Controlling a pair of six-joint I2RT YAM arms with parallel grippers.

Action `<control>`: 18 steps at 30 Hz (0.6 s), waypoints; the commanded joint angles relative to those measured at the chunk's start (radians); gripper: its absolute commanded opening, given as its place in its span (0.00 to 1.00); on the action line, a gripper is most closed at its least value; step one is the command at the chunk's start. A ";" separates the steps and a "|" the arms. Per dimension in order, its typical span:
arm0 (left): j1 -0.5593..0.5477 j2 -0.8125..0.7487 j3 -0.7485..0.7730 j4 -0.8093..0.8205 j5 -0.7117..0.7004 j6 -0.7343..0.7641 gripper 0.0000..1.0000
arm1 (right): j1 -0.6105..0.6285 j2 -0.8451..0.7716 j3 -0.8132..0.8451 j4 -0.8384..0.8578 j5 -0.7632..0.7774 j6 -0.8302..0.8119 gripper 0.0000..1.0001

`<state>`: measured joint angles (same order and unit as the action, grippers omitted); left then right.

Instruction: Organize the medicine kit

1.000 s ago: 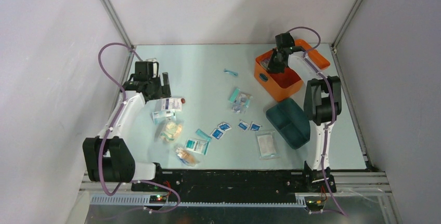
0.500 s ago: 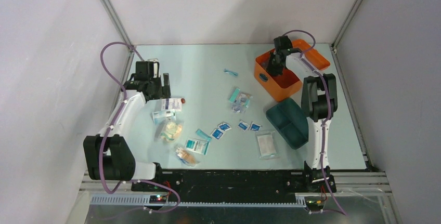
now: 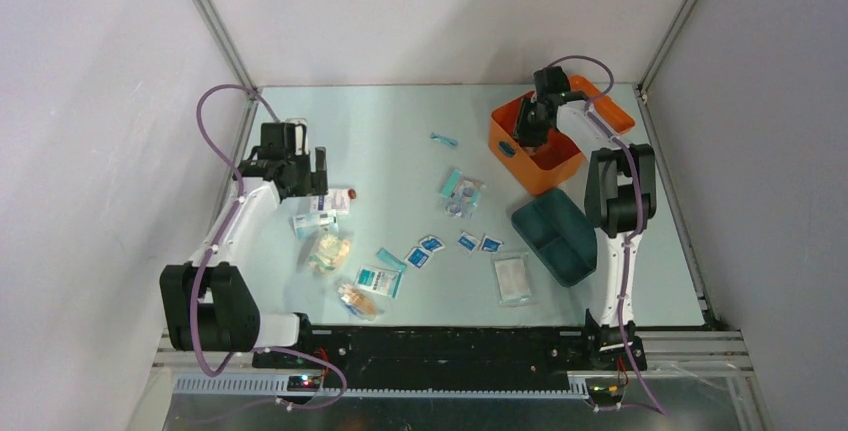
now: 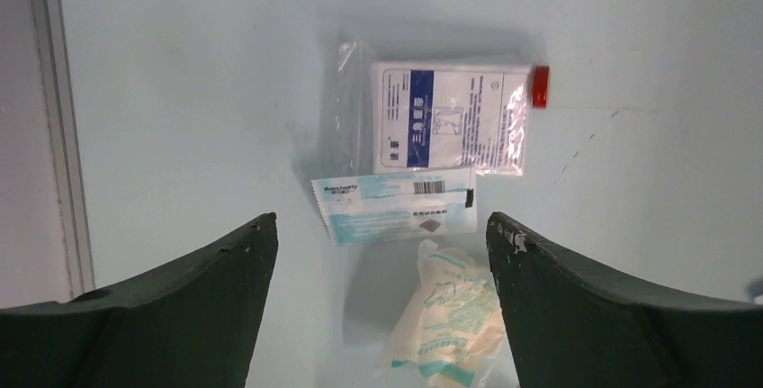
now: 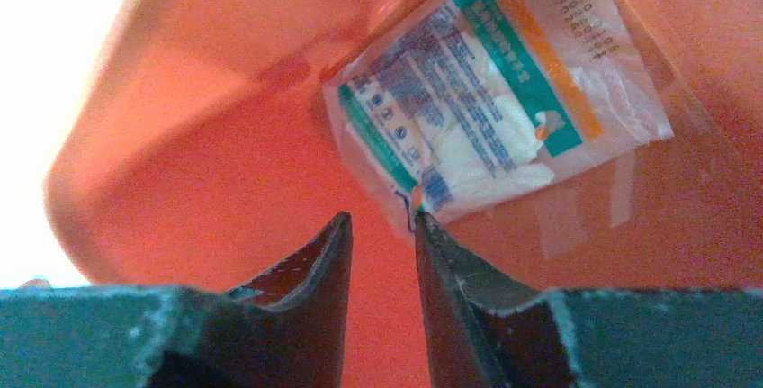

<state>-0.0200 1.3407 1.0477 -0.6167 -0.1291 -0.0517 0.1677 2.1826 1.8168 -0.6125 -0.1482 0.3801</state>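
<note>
The medicine kit [image 3: 528, 164] is an orange case at the back right with its lid [image 3: 612, 111] hinged open. Its dark teal tray insert [image 3: 555, 236] lies on the table in front of it. My right gripper [image 3: 530, 129] reaches down inside the case. In the right wrist view the right gripper [image 5: 381, 217] is open by a narrow gap with nothing between the jaws. A clear green-and-orange packet [image 5: 499, 100] lies on the orange floor [image 5: 225, 136], its corner touching one fingertip. My left gripper [image 4: 381, 219] hangs wide open over a blue-white sachet [image 4: 396, 206].
Under the left gripper [image 3: 315, 166] lie a white packet with a red cap [image 4: 450, 118] and a cream glove packet [image 4: 454, 316]. Small blue sachets [image 3: 432, 244], clear packets [image 3: 462, 193] and a flat clear pouch [image 3: 513, 278] are scattered mid-table. Walls close in on both sides.
The right gripper's jaws have parted inside the orange case, and the packet now lies loose there. The left gripper has shifted slightly toward the packets.
</note>
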 commanded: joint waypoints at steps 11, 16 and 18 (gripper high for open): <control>0.075 -0.101 -0.098 -0.268 0.380 0.569 0.89 | 0.014 -0.359 -0.107 0.049 -0.138 -0.202 0.67; 0.072 -0.041 -0.142 -0.273 0.496 0.525 0.72 | 0.053 -0.422 -0.189 0.092 -0.114 -0.240 0.67; 0.071 0.000 -0.140 -0.272 0.503 0.507 0.66 | 0.064 -0.432 -0.204 0.092 -0.110 -0.252 0.67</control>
<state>0.0528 1.2831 0.9070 -0.8772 0.2749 0.4519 0.2035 1.7905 1.6447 -0.5526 -0.2623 0.1802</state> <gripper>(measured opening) 0.711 0.666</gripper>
